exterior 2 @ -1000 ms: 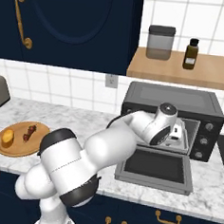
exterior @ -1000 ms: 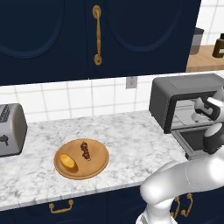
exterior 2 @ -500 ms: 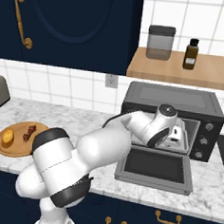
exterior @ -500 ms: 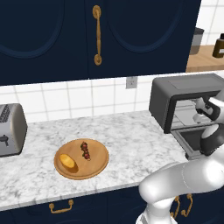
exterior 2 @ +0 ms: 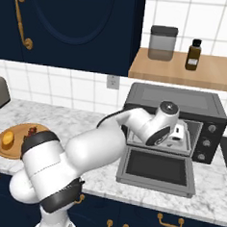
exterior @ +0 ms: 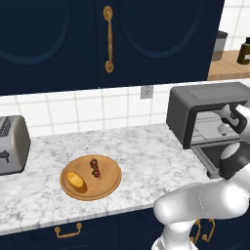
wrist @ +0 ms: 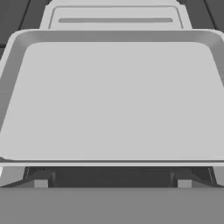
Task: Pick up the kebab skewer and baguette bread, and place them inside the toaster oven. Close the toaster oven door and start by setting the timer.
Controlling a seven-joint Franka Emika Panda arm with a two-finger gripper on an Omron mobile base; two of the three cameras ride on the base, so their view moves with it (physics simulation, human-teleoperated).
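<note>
The kebab skewer [exterior: 95, 168] and the golden baguette bread [exterior: 74, 179] lie side by side on a round wooden plate [exterior: 110, 183] at the counter's left; both also show in the right base view, skewer [exterior 2: 32, 129] and bread [exterior 2: 8, 138]. The dark grey toaster oven [exterior 2: 179, 99] stands at the right with its door [exterior 2: 154, 169] dropped flat onto the counter. My gripper [exterior 2: 179, 134] is at the oven's mouth, far from the plate, open with nothing in it. The hand view looks onto the oven's bare grey tray [wrist: 113, 96].
A silver slot toaster [exterior: 10, 144] stands at the far left of the marble counter [exterior: 146, 151]. A wooden shelf [exterior 2: 186, 73] above the oven holds a canister [exterior 2: 162, 42] and a dark bottle [exterior 2: 193, 54]. Navy cabinets hang above.
The hand has stayed at the oven's mouth. The arm's elbow has swung left and the wrist has shifted slightly. Food and door have not moved.
</note>
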